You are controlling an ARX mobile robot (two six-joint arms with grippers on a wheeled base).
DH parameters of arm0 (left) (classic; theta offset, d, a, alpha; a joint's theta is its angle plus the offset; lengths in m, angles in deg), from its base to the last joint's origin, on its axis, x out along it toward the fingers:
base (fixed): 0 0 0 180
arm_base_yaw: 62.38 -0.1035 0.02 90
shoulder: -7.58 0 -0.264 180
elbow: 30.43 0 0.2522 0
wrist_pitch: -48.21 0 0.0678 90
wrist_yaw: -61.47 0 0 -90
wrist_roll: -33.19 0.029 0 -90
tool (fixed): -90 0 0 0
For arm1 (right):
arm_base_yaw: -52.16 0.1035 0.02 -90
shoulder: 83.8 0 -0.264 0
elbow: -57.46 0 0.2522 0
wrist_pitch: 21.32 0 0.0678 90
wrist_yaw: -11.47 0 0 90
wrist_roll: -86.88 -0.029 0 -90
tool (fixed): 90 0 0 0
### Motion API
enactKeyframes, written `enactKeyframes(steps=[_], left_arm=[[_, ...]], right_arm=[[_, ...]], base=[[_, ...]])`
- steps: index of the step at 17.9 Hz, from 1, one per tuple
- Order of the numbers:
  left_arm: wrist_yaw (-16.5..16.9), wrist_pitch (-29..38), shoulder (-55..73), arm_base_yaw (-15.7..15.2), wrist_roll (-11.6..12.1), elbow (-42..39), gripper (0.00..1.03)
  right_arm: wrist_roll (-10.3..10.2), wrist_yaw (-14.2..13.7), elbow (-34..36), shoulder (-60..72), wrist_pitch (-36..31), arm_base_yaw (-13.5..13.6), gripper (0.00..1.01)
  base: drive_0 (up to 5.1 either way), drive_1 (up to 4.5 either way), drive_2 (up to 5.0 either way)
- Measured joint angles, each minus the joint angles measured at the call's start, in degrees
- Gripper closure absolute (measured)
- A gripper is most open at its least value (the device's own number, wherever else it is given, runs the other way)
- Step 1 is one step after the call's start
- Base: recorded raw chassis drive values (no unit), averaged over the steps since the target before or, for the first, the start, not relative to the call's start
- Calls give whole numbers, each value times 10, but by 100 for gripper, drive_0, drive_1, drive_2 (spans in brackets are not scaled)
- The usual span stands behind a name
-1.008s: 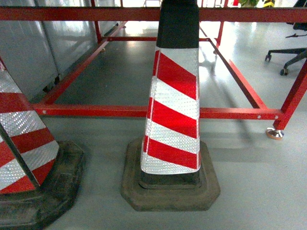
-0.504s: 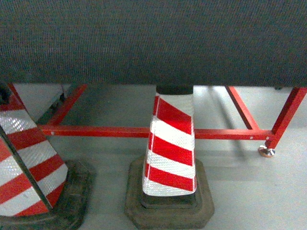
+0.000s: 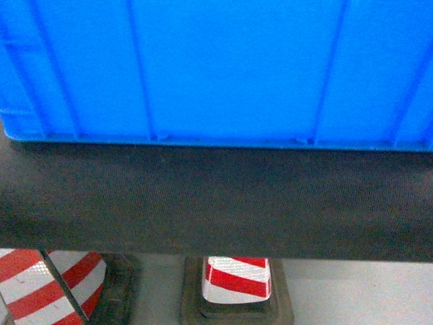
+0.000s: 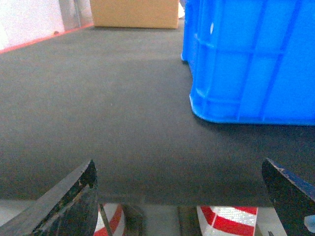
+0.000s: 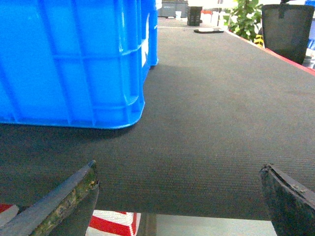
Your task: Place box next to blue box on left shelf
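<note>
Rising steadily, the head view has climbed from the traffic cones and red frame on the floor to bench height; the blue crate now fills the upper half of that view, standing on the dark-matted bench, with only the lower parts of the cones visible beneath the bench edge.

Both arms sit low at the near edge. The left claw is spread wide and holds nothing, with the crate's left corner ahead and to its right. The right claw is equally wide and empty, with the crate's right corner ahead and to its left.

The step in hand appears to be the approach for a two-arm pick-up. Recommended procedure:

- Bring each claw level with the ribbed side wall (the rolled rim is out of view here).
- Close in symmetrically so the crate does not skew on the mat.
- Confirm firm contact on both sides before lifting.

The left shelf is not visible in any view.
</note>
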Motion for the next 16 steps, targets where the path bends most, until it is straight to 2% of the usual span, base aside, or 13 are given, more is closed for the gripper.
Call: enactKeyframes(steps=[16], left_arm=[[0, 2, 0, 0, 0, 0, 5]], right_arm=[[0, -1, 0, 0, -1, 0, 3]], base=[[0, 0, 0]])
